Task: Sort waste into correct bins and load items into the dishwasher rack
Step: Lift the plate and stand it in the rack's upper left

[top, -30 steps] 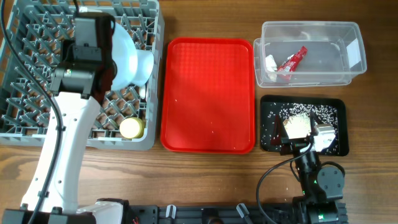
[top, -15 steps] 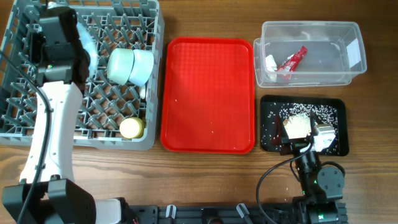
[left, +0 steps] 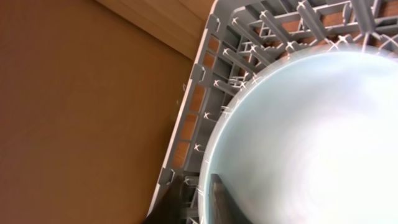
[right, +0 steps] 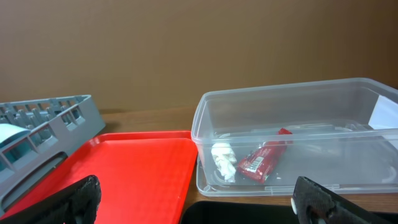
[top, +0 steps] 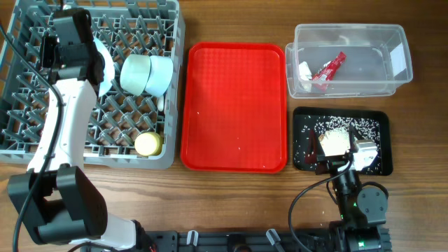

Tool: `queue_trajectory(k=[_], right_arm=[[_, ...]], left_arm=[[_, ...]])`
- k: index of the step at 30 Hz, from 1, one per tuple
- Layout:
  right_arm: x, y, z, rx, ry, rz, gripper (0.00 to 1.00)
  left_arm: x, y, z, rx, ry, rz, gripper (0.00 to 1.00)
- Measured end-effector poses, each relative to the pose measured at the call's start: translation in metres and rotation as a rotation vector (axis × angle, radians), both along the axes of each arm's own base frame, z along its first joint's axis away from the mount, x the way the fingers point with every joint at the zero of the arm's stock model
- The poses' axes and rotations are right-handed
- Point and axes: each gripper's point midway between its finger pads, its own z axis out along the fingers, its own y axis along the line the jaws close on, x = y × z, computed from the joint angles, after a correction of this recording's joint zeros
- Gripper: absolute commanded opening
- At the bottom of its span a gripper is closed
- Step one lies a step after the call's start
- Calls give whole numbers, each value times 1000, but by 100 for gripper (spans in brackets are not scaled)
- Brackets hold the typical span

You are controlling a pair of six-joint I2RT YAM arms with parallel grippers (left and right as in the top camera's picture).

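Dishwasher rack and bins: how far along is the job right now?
Done: red wrapper and napkin lie in the clear tub, crumbs in the black tray; green bowl, blue bowl and yellow cup sit in the rack. In hand: the left end effector grips the blue plate at the rack. Left: releasing it; spoon and fork I cannot make out.

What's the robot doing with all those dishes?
It's tidying up. The left fingers grip the pale blue plate, standing it on edge in the grey rack. The two bowls and the yellow cup sit in the rack too. The red wrapper and napkin lie in the clear tub, and food scraps are in the black tray. The right fingers hang open by that tray, holding nothing.
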Motion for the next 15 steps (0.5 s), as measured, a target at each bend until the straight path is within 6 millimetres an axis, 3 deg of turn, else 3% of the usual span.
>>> queue_trajectory(k=[2, 4, 7, 8, 10, 12, 13, 14, 15], right_arm=[[0, 0, 0, 0, 0, 0, 100], [0, 0, 0, 0, 0, 0, 100], [0, 0, 0, 0, 0, 0, 100], [0, 0, 0, 0, 0, 0, 100], [0, 0, 0, 0, 0, 0, 100], [0, 0, 0, 0, 0, 0, 100], [0, 0, 0, 0, 0, 0, 100], [0, 0, 0, 0, 0, 0, 100], [0, 0, 0, 0, 0, 0, 100]], left_arm=[[4, -6, 3, 3, -16, -12, 50], [11, -15, 8, 7, -45, -35, 52], [19, -47, 20, 7, -85, -103, 59], [20, -66, 33, 6, -113, -142, 59], [11, -91, 68, 8, -195, -194, 57], [-1, -100, 95, 0, -268, -203, 37], [-14, -99, 109, -17, -305, -187, 25], [-26, -93, 116, -47, -337, -152, 22], [-41, -84, 111, -84, -324, -106, 26]])
